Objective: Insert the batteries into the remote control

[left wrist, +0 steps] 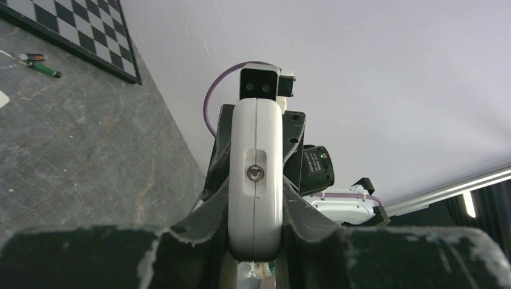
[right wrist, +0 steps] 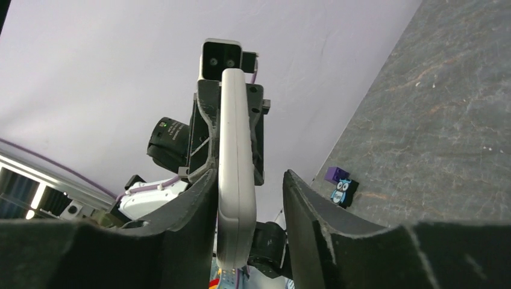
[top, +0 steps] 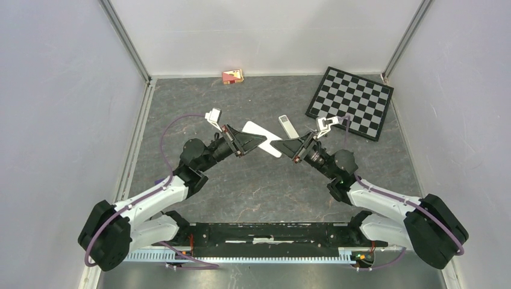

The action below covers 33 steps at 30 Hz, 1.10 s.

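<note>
While both arms meet over the middle of the bench (top: 253, 192), the remote control (left wrist: 255, 144) hangs between them, raised off the surface.

Left gripper (left wrist: 253, 205): jaws closed on the remote, a finger pressed to each side of its white body. You have a real hold there.

Right gripper (right wrist: 248, 180): jaws partly open around the same remote. Its thin edge leans on one finger, with a clear gap to the other. Not a grip.

From above, the remote's long axis runs on a slant, far-left to near-right. The grippers come at it from opposite sides, tips nearly touching.

Batteries (left wrist: 39, 63): two, on the bench just beside the edge of the chessboard (top: 349, 102), lying roughly side by side. You see them only from the left wrist; from above I can't pick them out. They sit well apart from both jaws, off on the right side. The right arm is nearer and its jaws are the slack ones, so I judge the fetch falls to it while your left holds the remote.

Slim white piece (top: 287, 126) lies on the bench just beyond the grippers, with what look like buttons at one end. I can't tell whether the compartment is open.
</note>
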### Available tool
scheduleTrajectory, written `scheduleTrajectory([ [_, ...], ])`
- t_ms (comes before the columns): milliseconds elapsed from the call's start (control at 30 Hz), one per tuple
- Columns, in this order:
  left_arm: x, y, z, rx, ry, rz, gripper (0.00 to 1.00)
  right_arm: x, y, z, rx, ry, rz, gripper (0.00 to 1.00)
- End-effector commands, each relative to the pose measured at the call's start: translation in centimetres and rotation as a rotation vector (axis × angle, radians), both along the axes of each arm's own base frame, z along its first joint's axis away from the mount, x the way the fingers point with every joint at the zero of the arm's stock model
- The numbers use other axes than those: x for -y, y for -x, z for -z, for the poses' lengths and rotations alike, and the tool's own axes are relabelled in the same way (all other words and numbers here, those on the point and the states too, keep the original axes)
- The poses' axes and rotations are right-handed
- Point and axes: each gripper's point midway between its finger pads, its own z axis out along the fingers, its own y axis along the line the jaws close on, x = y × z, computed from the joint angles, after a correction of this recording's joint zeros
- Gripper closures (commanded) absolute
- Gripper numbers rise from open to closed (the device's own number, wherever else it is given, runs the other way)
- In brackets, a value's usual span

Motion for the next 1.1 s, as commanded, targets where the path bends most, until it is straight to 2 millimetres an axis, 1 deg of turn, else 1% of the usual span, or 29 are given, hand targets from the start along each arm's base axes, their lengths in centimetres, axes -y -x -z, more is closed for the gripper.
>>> scheduleTrajectory([
  [0,-0.9,0.5,-4.9,0.135,0.08,-0.023,0.98,0.9,-0.9,2.4,-0.008,0.054,0.061,0.47],
  [33,-1.0,0.6,-5.0,0.139,0.077,-0.023,0.98,1.0,-1.0,2.4,-0.007,0.058,0.066,0.46],
  [100,-1.0,0.6,-4.9,0.147,0.065,-0.027,0.98,1.2,-1.1,2.7,-0.013,0.069,0.073,0.48],
  [300,-1.2,0.5,-5.2,0.16,0.045,-0.04,0.98,1.2,-1.0,3.6,-0.038,0.089,0.061,0.6],
  [400,-1.3,0.4,-5.3,0.155,0.052,-0.048,0.98,1.0,-0.5,3.7,-0.037,0.071,0.033,0.69],
  [467,-1.5,0.4,-5.7,0.135,0.072,-0.05,0.98,1.0,-0.2,3.3,-0.009,0.056,0.018,0.79],
  [500,-1.6,0.4,-5.9,0.118,0.08,-0.05,0.98,1.0,0.1,2.8,0.028,0.047,0.008,0.82],
  [533,-1.8,0.2,-5.9,0.09,0.082,-0.051,0.98,1.0,0.4,2.0,0.088,0.036,0.0,0.83],
  [567,-1.9,0.2,-6.1,0.076,0.09,-0.043,0.98,0.9,0.7,1.7,0.125,0.037,-0.012,0.84],
  [667,-2.1,0.3,-6.8,0.042,0.098,-0.008,0.98,0.6,1.4,1.5,0.191,0.048,-0.059,0.87],
  [800,-2.1,0.3,-7.3,0.04,0.096,0.018,0.98,0.7,1.5,1.7,0.197,0.046,-0.076,0.9],
  [867,-2.1,0.2,-7.1,0.04,0.088,0.011,0.98,0.6,0.9,2.0,0.17,0.055,-0.058,0.88],
  [900,-2.2,0.0,-6.9,0.041,0.084,0.002,0.98,0.5,0.3,2.6,0.133,0.078,-0.043,0.86],
  [933,-2.2,-0.1,-6.6,0.042,0.079,-0.006,0.98,0.5,-0.5,3.7,0.075,0.113,-0.019,0.8],
  [967,-2.3,-0.1,-6.6,0.055,0.077,-0.013,0.98,0.5,-1.2,4.2,0.051,0.141,0.004,0.73],
  [1000,-2.3,-0.2,-6.4,0.067,0.072,-0.02,0.98,0.3,-1.7,5.2,0.007,0.179,0.014,0.66],
  [1033,-2.3,-0.3,-6.1,0.072,0.066,-0.027,0.98,0.3,-2.0,5.6,-0.019,0.198,0.025,0.61],
  [1067,-2.3,-0.4,-5.9,0.081,0.056,-0.033,0.98,0.4,-2.3,5.9,-0.039,0.213,0.034,0.54],
])
